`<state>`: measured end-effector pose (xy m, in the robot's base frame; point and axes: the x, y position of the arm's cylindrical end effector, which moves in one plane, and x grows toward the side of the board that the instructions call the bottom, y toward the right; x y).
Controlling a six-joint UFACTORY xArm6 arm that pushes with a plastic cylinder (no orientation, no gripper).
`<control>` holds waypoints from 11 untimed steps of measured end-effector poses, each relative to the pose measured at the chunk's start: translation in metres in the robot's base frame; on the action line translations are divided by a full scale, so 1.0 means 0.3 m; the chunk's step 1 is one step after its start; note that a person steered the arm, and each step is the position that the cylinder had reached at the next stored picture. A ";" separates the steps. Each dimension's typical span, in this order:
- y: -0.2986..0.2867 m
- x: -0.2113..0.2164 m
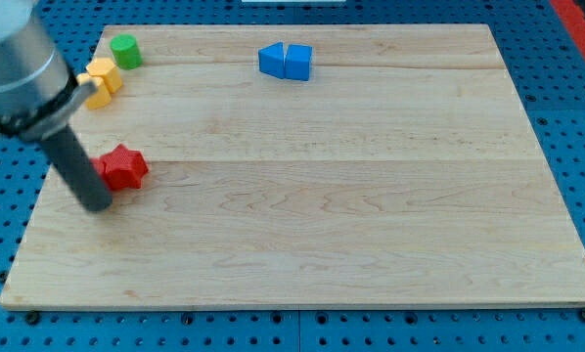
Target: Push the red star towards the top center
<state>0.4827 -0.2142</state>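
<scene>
Clearly, progress: little of the task looks done, since the red star-shaped block [123, 166] lies far over at the view's left, about mid-height on the pale wooden bench [322, 225], well apart from the top centre.
Tip: my tip [97, 204], the lower end of the dark rod, sits at the star's lower left, touching it or just beside it; contact cannot be settled from this view.
Fingers: the arm carries none, only the rod, so nothing can be spread, pressed together or pinching.
Left edge: the star and my tip are near the bench's left edge, so there is scant room to swing round behind the star on that side.
Upper-left cluster: two yellow blocks, touching each other [101, 80], and a green cylinder-like block [126, 50] stand near the top left corner, above the star and apart from it.
Path judgement: a push up and to the view's right looks the likely need, and from the lower left my tip seems fairly well placed for it; a push straight up would risk running the star toward the yellow blocks.
Middle ground: the boards between the star and the top centre carry nothing, giving open room for a long diagonal slide.
Top centre: two blue blocks [285, 61], touching each other, sit close to the top edge roughly where the star is meant to go, so the star may meet them on arrival.
Remaining: nearly the whole travel is left.
</scene>
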 end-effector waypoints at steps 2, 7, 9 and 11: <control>0.225 -0.232; 0.326 -0.463; 0.120 -0.419; 0.564 -0.622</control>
